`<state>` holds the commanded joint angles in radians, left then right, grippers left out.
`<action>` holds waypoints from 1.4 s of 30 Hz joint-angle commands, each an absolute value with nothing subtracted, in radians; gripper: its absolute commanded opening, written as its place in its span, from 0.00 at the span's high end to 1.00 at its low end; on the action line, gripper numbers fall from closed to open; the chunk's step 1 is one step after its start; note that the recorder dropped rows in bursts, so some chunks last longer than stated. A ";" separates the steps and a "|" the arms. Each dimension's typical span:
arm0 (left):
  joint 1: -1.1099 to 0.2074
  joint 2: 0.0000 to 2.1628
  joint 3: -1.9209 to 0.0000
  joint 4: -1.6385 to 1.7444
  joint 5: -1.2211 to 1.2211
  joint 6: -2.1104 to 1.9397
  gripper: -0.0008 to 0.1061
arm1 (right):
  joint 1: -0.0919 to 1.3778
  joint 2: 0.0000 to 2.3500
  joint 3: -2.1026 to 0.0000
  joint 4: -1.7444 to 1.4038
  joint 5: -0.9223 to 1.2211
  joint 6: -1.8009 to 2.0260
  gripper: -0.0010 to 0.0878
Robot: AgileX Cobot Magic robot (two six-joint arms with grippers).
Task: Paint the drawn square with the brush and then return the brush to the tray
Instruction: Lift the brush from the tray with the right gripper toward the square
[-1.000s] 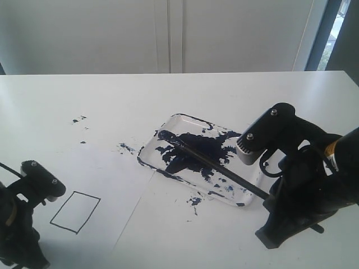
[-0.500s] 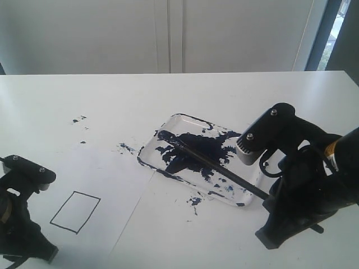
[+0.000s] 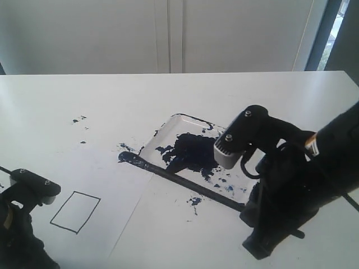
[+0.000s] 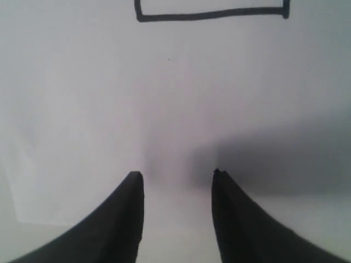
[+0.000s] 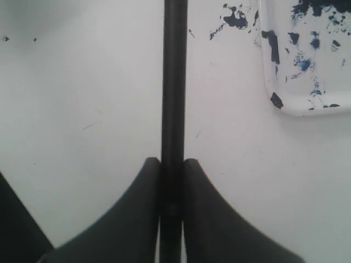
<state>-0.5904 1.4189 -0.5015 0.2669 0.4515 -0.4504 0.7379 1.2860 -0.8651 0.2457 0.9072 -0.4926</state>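
Note that your right gripper [image 5: 173, 162] is clamped on the brush [image 3: 179, 181], whose dark tip sits just outside the smeared tray [image 3: 178, 116]. Your left gripper [image 4: 176, 175] stands open, empty, near the unpainted square [image 3: 75, 211].

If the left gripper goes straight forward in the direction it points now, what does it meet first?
Probably bare white paper sheet: the open left gripper aims toward the thin black outlined square, with nothing between. How steeply it tilts downward is unclear.
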 joint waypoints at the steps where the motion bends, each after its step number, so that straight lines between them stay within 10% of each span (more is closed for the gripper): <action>1: -0.578 1.419 -0.483 0.262 0.421 -0.461 0.57 | 0.738 1.323 -0.887 0.257 0.919 -0.506 0.99; 42: -0.322 1.353 -0.518 0.057 0.431 -0.151 0.57 | 0.738 1.510 -0.977 0.547 0.865 -0.787 0.99</action>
